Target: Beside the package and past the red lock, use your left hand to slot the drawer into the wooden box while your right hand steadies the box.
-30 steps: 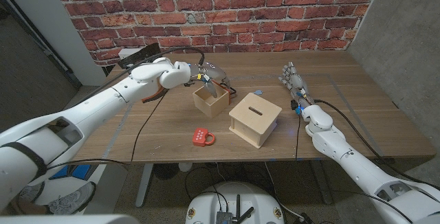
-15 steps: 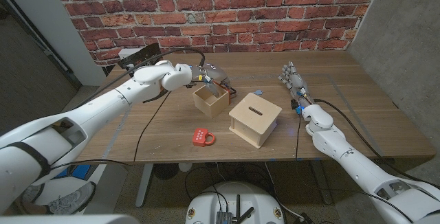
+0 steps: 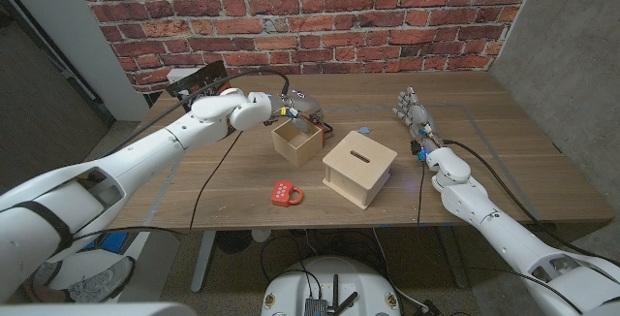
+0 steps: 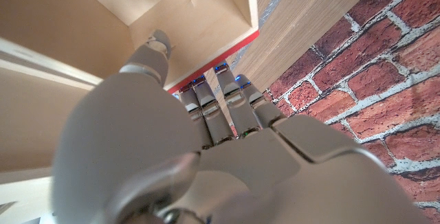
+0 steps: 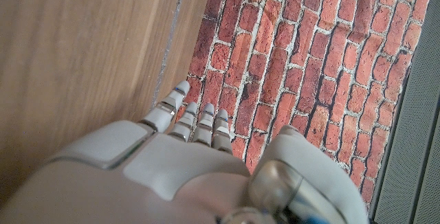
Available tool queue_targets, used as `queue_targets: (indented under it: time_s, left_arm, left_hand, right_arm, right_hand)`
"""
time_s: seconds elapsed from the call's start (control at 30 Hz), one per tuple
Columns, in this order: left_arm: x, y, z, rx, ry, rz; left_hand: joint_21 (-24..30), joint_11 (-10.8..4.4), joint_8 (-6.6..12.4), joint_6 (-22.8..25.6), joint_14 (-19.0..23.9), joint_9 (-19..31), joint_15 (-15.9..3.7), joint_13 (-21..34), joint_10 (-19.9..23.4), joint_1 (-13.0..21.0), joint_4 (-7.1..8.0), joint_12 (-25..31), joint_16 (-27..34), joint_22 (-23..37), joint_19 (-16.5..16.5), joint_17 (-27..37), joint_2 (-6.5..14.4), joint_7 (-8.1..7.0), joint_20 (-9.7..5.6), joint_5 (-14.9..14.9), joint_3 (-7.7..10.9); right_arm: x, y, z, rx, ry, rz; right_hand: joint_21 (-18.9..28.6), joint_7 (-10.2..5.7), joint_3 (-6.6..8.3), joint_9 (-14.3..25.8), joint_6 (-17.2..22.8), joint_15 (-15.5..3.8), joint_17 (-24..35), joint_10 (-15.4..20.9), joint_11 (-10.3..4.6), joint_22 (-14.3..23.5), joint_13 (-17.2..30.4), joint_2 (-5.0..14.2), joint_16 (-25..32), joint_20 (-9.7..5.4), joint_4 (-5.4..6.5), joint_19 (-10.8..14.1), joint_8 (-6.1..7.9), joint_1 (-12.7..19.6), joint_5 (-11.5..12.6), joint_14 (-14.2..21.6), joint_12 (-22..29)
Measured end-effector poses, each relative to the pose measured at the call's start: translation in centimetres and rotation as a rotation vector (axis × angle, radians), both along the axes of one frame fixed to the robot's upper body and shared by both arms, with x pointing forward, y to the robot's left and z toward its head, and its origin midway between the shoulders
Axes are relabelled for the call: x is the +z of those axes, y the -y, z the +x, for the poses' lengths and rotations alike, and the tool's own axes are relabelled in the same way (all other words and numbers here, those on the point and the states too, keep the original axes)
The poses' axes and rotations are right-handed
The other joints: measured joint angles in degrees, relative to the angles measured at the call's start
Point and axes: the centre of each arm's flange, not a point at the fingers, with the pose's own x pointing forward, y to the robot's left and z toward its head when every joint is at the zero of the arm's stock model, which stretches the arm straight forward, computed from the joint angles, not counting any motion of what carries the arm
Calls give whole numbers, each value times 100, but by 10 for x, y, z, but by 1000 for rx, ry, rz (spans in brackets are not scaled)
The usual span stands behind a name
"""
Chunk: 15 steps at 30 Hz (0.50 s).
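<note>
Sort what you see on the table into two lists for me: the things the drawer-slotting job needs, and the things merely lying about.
Needed for the job:
- drawer, gripped by the left hand
- wooden box with a slot in its lid
- right hand, apart from the box, holding nothing

Lying about:
- red lock, near the table's front edge
- dark package, at the far left corner

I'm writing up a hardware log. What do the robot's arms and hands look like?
Both arms are glossy white, rounded shells with dark bands at the joints. The left hand and right hand are silver-grey with segmented fingers, small blue marks at the left fingertips. Thin black cables run along the wrists.
</note>
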Motion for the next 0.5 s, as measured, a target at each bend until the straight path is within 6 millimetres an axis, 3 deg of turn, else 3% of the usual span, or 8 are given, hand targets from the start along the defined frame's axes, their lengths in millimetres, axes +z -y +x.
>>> queue_targets:
  time_s: [0.5]
  left_arm:
    - [-5,1,5,15,-7,-22]
  left_hand:
    - [0,-56,0,277,338,-1,-118,13,330,90,-23,0,-44,-1,221,12,240,-74,-11,-1,181]
  right_arm:
    - [-2,0,0,4,-2,0]
  right_hand:
    - [0,0,0,0,0,0,1,0,0,0,0,0,0,0,0,0,0,0,0,0,0]
